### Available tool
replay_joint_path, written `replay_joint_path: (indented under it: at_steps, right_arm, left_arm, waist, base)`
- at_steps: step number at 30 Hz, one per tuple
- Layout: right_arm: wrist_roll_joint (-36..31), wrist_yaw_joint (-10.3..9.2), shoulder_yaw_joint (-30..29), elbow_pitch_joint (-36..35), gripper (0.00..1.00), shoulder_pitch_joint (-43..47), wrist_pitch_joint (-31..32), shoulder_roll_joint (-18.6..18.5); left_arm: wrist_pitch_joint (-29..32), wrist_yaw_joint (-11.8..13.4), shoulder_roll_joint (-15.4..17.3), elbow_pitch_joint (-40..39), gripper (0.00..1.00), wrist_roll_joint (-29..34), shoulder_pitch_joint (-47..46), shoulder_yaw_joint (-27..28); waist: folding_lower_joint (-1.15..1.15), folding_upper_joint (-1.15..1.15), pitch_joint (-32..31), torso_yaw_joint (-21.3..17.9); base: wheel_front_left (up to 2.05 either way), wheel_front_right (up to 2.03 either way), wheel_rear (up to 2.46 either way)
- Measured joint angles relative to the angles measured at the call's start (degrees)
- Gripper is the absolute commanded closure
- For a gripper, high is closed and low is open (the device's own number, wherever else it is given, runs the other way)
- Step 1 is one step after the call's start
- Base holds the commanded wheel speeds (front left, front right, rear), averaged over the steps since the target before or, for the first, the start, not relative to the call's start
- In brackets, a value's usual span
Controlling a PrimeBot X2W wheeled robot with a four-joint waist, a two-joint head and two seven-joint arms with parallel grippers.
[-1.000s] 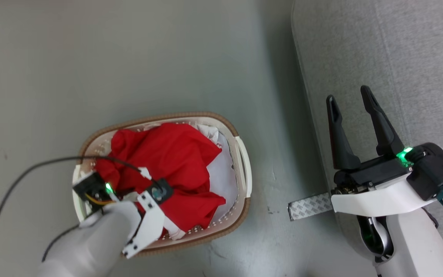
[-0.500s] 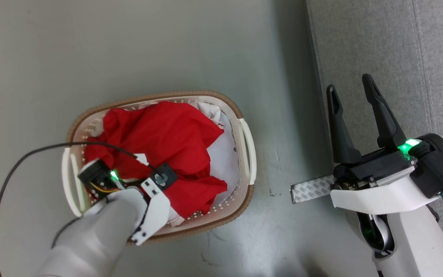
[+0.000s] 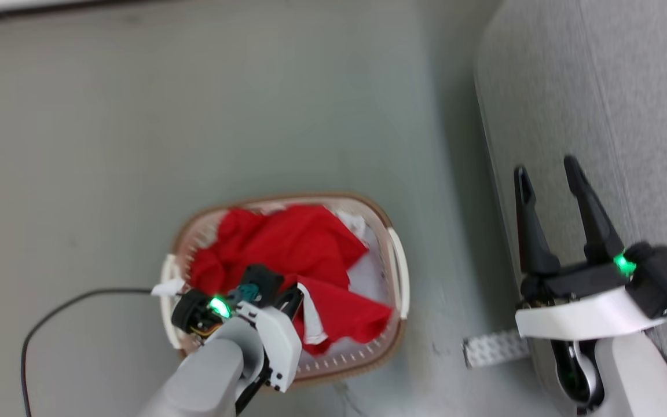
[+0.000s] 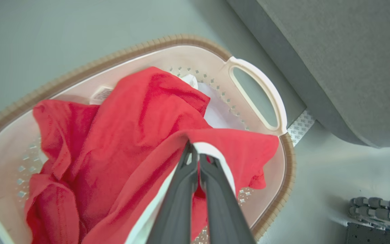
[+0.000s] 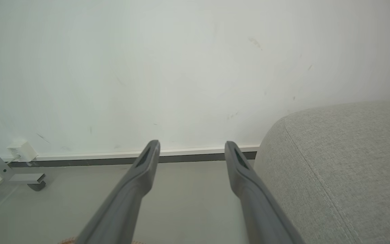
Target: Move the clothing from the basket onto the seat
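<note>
Left wrist view: left gripper [image 4: 195, 152] fingers clenched on clothing [image 4: 141, 112], tips buried in fold; right gripper [image 5: 192, 149] fingers spread.

No text is legible; the small white label [image 4: 101, 95] inside the basket [image 4: 195, 38] is too blurred.

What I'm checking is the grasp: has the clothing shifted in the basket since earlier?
Yes: a white-banded fold of the clothing is pulled up, toward the near rim of the basket, in the left gripper.
</note>
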Motion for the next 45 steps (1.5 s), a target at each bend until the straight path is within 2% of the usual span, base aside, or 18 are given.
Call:
replay_joint_path:
  at_steps: [5,10,15,23,30,39,45]
  right_arm:
    - [-0.24,0.0,-1.25,1.59,0.0,3.74,0.0,-0.01]
    - [-0.63,0.0,-1.68,3.54,0.0,7.66,0.07,0.0]
    - [-0.68,0.0,-1.86,4.35,0.0,11.31,1.04,-0.01]
    - [-0.82,0.0,-1.53,3.86,0.0,14.97,2.79,-0.01]
    - [-0.82,0.0,-0.23,3.41,0.0,15.85,3.52,0.0]
    - [-0.13,0.0,4.42,2.16,0.0,15.95,4.55,-0.75]
    - [4.53,0.0,11.29,-0.22,0.0,15.53,5.59,-5.13]
  left_arm:
    - [-1.72,0.13,1.98,-5.55,1.0,-2.04,3.46,1.35]
    - [-1.97,1.69,4.49,-14.18,1.0,-4.39,8.6,3.78]
    - [-1.31,5.08,7.76,-26.43,1.0,-5.78,13.15,6.27]
    - [4.34,11.67,12.98,-48.98,1.0,-9.32,16.84,11.73]
    - [6.72,15.7,15.13,-59.27,1.0,-11.27,16.67,16.4]
    - [8.82,17.16,16.35,-65.8,1.0,-12.62,12.05,19.93]
    - [10.44,17.77,16.3,-68.02,1.0,-12.61,11.06,19.26]
  waist:
    - [-0.01,0.0,-6.42,2.74]
    - [-0.01,0.0,-13.56,5.26]
    - [-0.02,0.0,-20.79,7.08]
    - [-0.03,0.0,-29.55,8.56]
    - [-0.03,0.0,-32.15,7.84]
    - [-0.02,0.0,-32.57,6.66]
    - [-0.01,0.0,-32.58,6.39]
  base:
    - [0.0,0.0,0.0]
    - [0.0,0.0,0.0]
    - [0.0,0.0,0.0]
    - [0.0,0.0,0.0]
    - [0.0,0.0,0.0]
    - [0.0,0.0,0.0]
    - [0.0,0.0,0.0]
